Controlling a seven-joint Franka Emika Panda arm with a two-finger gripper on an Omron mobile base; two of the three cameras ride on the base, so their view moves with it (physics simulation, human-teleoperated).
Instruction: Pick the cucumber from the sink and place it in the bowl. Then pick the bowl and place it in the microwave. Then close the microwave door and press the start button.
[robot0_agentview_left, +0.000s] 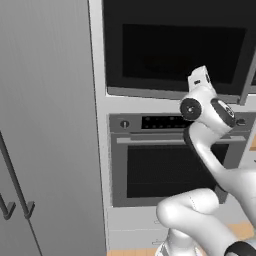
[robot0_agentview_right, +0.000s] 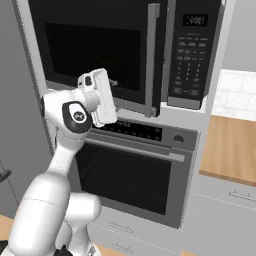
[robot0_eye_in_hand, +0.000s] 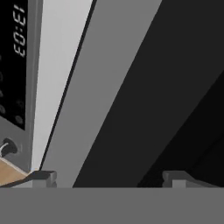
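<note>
Microwave: sitting built into the pale cabinet column, directly above the oven; black front with a dark window.
Microwave door: standing partly open, swung out from the front of the microwave; its steel handle bar is running upright along the door's right edge, next to the button panel.
Button panel: lying to the right of the microwave door, with a small lit clock display at the top and rows of pale buttons under it.
Gripper: hovering right in front of the lower part of the microwave door, pointing at it; the two finger tips are standing wide apart with nothing between them, and they are gripping nothing. The left finger is showing against the pale frame, the other against the dark door.
Arm: rising in front of the oven, wrist bent up toward the lower edge of the microwave.
Oven: sitting just below the microwave, door shut, bar handle running across its top, knobs at both ends of its control strip.
Counter: wooden top lying to the right of the microwave column, lower than the microwave.
Tall cupboard: grey doors standing left of the microwave.
Cucumber and bowl: cannot tell where they are.
</note>
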